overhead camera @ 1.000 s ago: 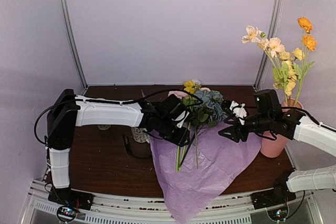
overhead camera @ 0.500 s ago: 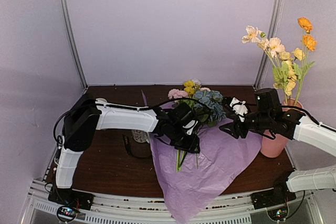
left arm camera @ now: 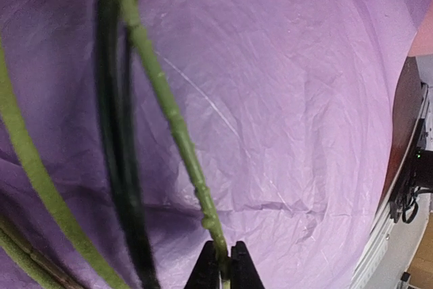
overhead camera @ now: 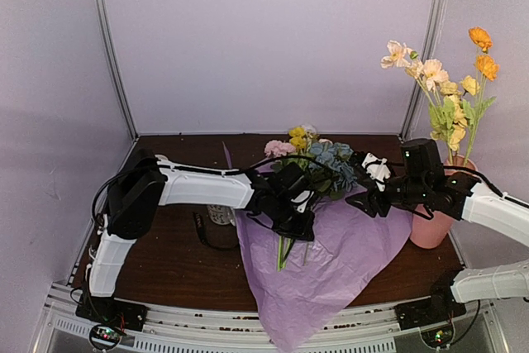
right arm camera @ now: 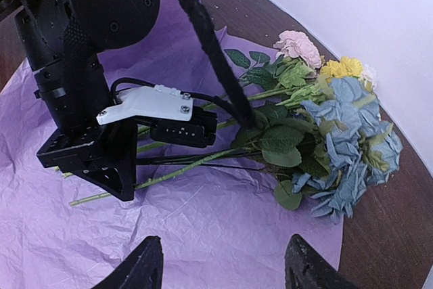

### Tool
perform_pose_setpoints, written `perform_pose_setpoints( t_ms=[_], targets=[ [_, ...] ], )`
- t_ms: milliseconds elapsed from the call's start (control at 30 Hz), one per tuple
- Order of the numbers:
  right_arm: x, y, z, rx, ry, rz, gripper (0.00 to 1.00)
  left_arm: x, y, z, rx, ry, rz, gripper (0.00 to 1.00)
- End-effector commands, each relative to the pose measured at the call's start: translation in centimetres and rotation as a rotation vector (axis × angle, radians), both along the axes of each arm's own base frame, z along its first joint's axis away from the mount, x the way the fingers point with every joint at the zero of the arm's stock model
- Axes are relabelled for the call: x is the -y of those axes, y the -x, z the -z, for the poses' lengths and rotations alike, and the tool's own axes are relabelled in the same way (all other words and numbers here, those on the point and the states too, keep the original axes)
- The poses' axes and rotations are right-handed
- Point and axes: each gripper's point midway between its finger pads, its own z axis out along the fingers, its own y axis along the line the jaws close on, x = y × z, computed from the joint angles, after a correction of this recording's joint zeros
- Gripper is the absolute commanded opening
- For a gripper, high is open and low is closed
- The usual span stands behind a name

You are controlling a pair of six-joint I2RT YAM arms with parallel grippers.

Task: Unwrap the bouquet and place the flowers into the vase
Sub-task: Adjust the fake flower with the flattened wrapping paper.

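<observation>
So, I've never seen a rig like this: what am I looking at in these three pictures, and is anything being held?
Two white robot arms with two-finger grippers work at a brown table. The wide picture looks down from above and behind; the other two come from wrist cameras. Lilac tissue paper lies spread open with loose flowers on it; a pink vase on the right already holds some. The left gripper is pinched shut on one green stem. The right gripper hovers open, empty.
</observation>
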Motion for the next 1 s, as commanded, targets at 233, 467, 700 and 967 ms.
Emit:
perform_pose_setpoints(
  t_ms=[233, 467, 700, 967],
  targets=[
    [0.7, -1.1, 0.2, 0.039, 0.022, 0.061, 0.62, -0.5, -1.8, -6.0, 0.079, 0.155, -0.039, 0.0],
    [0.8, -1.6, 1.0, 0.025, 0.046, 0.076, 0.61, -1.4, -1.7, -9.2, 0.145, 0.241, -0.054, 0.0],
    [1.0, -2.2, 1.8, 0.012, 0.071, 0.101, 0.61, -1.9, -2.0, -8.3, 0.161, 0.222, -0.059, 0.0],
    [0.8, -2.0, 2.0, 0.001, 0.068, 0.09, 0.62, -2.9, 0.2, -6.7, 0.123, 0.092, 0.06, 0.29]
  ],
)
